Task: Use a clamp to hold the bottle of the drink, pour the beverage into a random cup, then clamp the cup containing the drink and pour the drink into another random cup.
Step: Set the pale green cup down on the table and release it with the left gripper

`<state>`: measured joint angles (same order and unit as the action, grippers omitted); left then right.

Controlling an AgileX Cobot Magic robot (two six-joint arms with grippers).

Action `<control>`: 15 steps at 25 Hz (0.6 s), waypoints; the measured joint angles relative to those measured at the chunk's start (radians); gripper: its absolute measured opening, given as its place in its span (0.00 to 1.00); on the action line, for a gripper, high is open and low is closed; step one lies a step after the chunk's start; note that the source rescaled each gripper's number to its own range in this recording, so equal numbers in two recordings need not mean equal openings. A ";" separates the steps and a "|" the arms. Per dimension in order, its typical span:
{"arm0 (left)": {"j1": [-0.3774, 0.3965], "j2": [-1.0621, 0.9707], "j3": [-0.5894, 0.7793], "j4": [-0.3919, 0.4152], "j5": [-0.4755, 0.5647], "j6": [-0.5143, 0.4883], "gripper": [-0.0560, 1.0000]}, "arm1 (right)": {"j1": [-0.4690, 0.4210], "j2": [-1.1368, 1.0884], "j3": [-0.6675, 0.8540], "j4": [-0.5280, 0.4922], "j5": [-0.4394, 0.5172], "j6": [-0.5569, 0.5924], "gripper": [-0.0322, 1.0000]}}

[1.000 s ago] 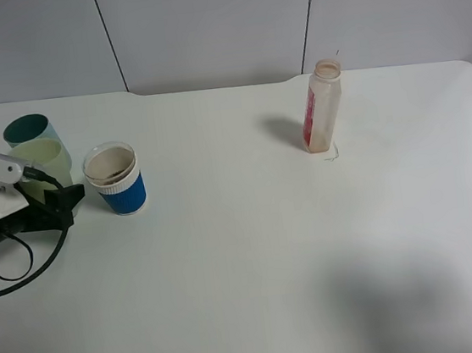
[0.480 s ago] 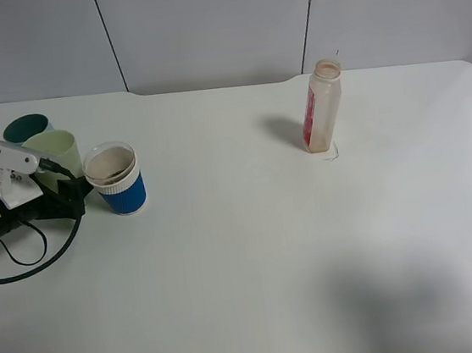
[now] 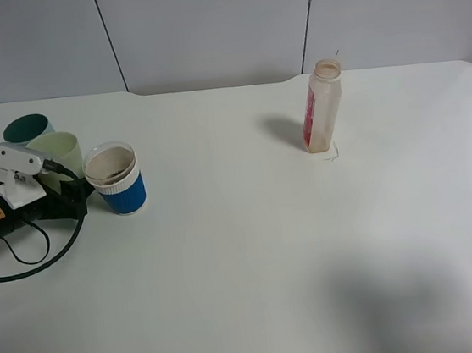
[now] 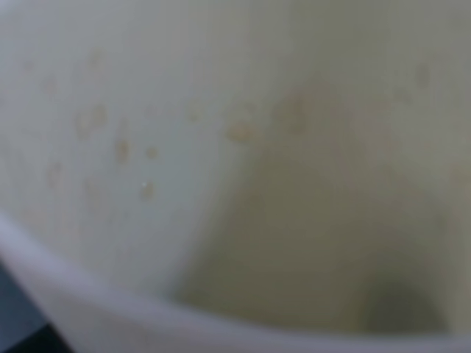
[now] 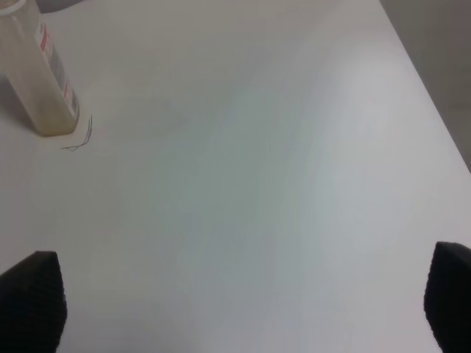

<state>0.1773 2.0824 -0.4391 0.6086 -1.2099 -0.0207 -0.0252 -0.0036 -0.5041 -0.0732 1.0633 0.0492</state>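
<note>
**Left fingers clamped on the pale tumbler**

Now you see the left gripper (image 3: 72,198) with its fingers closed on the smooth, tapered yellow-green tumbler (image 3: 61,151), between the dark teal tumbler (image 3: 26,128) and the ribbed blue-and-white cup (image 3: 115,180). Your left wrist view is only a blur of droplet-flecked tumbler wall (image 4: 221,147). Well apart stands the slim translucent bottle (image 3: 323,107) on the white bench (image 3: 253,251). The right gripper (image 5: 243,309) has its fingers spread wide, empty, cut off at the edges.

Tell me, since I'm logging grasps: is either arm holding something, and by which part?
The left gripper holds the pale yellow-green tumbler by its side wall, low down, jaws shut on it. The right gripper is open and holds nothing.
</note>
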 joint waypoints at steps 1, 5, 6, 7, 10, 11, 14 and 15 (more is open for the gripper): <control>0.000 0.000 0.000 0.000 0.000 0.008 0.06 | 0.000 0.000 0.000 0.000 0.000 0.000 0.98; 0.000 0.000 0.000 0.002 0.000 0.033 0.06 | 0.000 0.000 0.000 0.000 0.000 0.000 0.98; 0.000 0.000 0.000 0.003 0.000 0.034 0.06 | 0.000 0.000 0.000 0.000 0.000 0.000 0.98; 0.000 0.000 0.000 0.003 0.000 0.035 0.06 | 0.000 0.000 0.000 0.000 0.000 0.000 0.98; 0.000 0.000 0.000 0.003 0.000 0.036 0.06 | 0.000 0.000 0.000 0.000 0.000 0.000 0.98; 0.000 0.000 0.000 0.002 0.000 0.036 0.06 | 0.000 0.000 0.000 0.000 0.000 0.000 0.98; 0.000 0.000 0.000 -0.004 0.000 0.036 0.06 | 0.000 0.000 0.000 0.000 0.000 0.000 0.98; 0.000 0.000 0.000 -0.005 0.000 0.036 0.06 | 0.000 0.000 0.000 0.000 0.000 0.000 0.98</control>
<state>0.1773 2.0824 -0.4391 0.6039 -1.2099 0.0155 -0.0252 -0.0036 -0.5041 -0.0732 1.0633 0.0492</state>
